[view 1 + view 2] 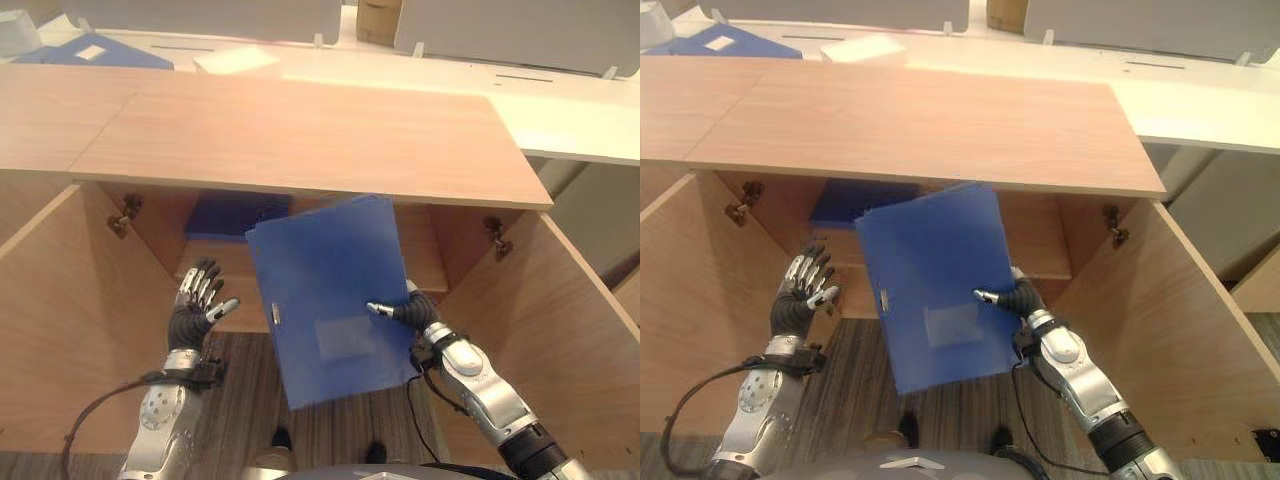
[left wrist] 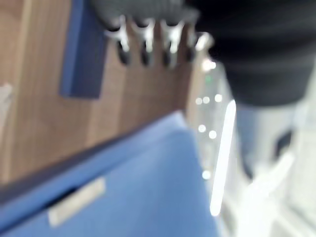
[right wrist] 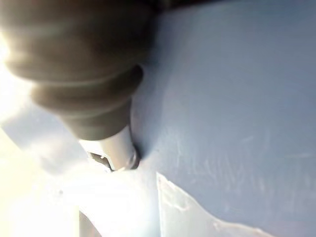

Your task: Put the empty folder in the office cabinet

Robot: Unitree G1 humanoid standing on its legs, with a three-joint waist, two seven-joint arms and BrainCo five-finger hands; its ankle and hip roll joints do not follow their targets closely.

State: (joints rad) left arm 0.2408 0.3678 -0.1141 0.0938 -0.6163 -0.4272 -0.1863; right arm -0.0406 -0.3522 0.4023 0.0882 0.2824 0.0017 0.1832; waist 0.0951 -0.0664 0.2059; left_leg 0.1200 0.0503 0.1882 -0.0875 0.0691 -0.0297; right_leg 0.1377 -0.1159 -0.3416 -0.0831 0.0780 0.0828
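the blue folder (image 1: 335,300) hangs tilted in front of the open office cabinet (image 1: 300,145), its upper edge just under the cabinet's top board. the right robot hand (image 1: 405,312) pinches the folder's right edge, thumb on the cover. the left robot hand (image 1: 197,300) hovers beside it, fingers spread and holding nothing. another blue folder (image 1: 232,215) lies on the shelf (image 1: 225,275) inside.

The right hand's (image 1: 415,309) fingers hide behind the blue plastic folder (image 1: 330,300); the wooden cabinet's top panel (image 1: 300,140) covers another blue folder (image 1: 232,215) inside.
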